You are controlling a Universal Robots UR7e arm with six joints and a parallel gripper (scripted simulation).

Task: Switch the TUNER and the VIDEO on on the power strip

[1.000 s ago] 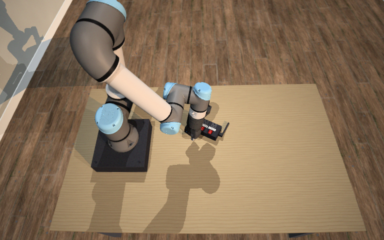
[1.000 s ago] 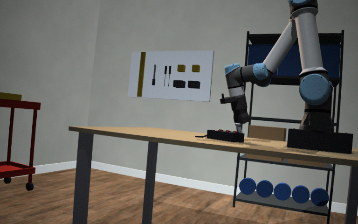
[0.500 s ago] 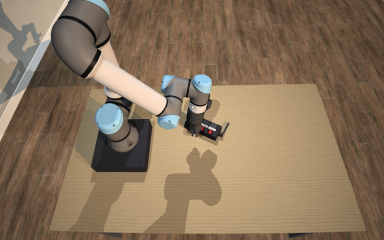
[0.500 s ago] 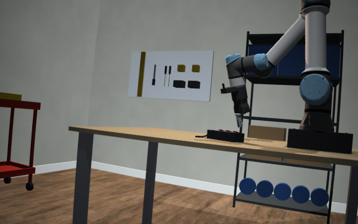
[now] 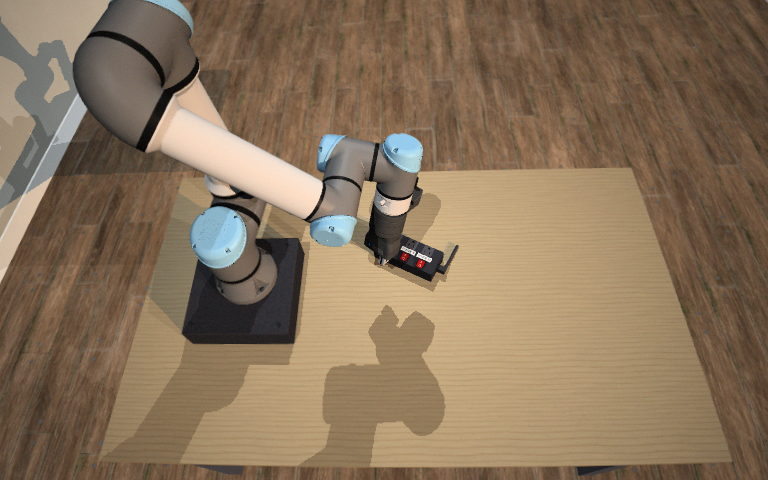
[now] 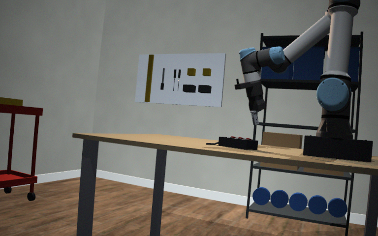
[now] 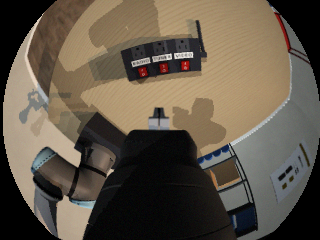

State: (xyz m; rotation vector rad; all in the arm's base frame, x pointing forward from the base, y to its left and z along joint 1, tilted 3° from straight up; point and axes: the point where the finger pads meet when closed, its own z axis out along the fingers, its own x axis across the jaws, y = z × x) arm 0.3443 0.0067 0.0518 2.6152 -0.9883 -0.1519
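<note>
My pincer [image 6: 254, 120] is pointing straight down, fingers pressed together and gripping nothing. I am hanging it in the air above the near end of the power strip [image 6: 237, 142], not touching it. My forearm is sloping down from the raised elbow; the wrist is bending downward. The strip is lying flat on the table [image 5: 566, 339], red switches [image 7: 163, 67] facing up, just beside my base [image 5: 243, 316].

Matt black plastic power strip [image 5: 417, 258]; grained matt wood table [image 5: 566, 339].
</note>
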